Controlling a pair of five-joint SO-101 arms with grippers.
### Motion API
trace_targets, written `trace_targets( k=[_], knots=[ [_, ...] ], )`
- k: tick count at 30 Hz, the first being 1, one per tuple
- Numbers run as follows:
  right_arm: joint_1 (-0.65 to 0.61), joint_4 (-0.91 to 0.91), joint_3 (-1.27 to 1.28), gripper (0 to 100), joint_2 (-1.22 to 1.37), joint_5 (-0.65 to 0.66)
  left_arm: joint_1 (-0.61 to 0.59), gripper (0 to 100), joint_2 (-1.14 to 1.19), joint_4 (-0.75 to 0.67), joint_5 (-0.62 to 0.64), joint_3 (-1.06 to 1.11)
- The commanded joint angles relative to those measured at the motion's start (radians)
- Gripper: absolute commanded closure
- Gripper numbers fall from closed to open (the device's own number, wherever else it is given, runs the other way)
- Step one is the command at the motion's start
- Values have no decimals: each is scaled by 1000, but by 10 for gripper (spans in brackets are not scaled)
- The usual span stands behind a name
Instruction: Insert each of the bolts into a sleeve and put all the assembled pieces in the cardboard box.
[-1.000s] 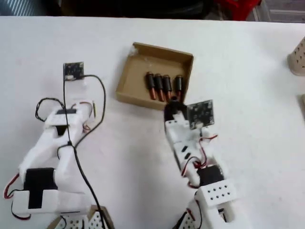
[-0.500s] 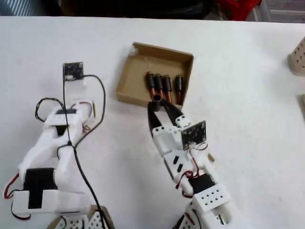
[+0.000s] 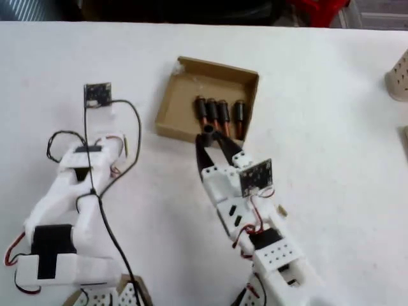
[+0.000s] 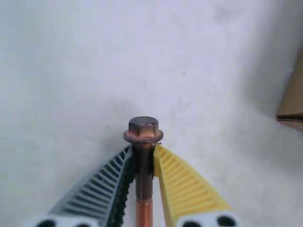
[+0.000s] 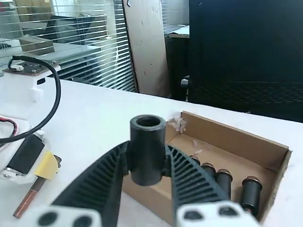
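While L arm [image 3: 70, 191] sits folded, jaws pinching bolt [image 4: 143, 142] | R arm [image 3: 255, 210] by cardboard box [image 3: 185, 70], jaws clamping upright sleeve [image 5: 147, 149]

You get the bolt [image 4: 143, 135] only in part: its thread runs off the picture's edge, and the left gripper [image 4: 143, 151] pinching it covers the sides of its shank. The cardboard box [image 4: 291, 101] is a blurred sliver, cut by the edge. The sleeve [image 5: 147, 137] has its sides covered by the clamping fingers of the right gripper [image 5: 147, 156], and one finger covers part of the nearest assembled piece [image 5: 195, 161]. At the right edge of the table [image 3: 331, 191], a holed block [image 3: 399, 76] is cut off.
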Motion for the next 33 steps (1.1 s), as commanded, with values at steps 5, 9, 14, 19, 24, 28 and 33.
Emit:
trace_targets(
  k=[5, 9, 14, 19, 24, 28, 33],
  knots=[
    [-28, -346, -175, 982, 470, -3, -12, 978, -64, -43, 6, -6],
    [-85, -473, -213, 982, 661, -3, -12, 978, -62, -55, 5, -6],
    [-128, -615, -219, 982, 835, -3, -10, 978, -62, -57, 2, -6],
    [-117, -673, -189, 982, 923, -3, -8, 978, -62, -104, 2, 14],
    [-119, -762, -86, 982, 924, -3, -7, 978, -62, -153, 5, 37],
    [-119, -826, 23, 982, 924, -3, -5, 978, -62, -153, 3, 37],
    [-93, -878, 92, 982, 932, -6, -5, 978, -62, -155, 5, 37]
  ],
)
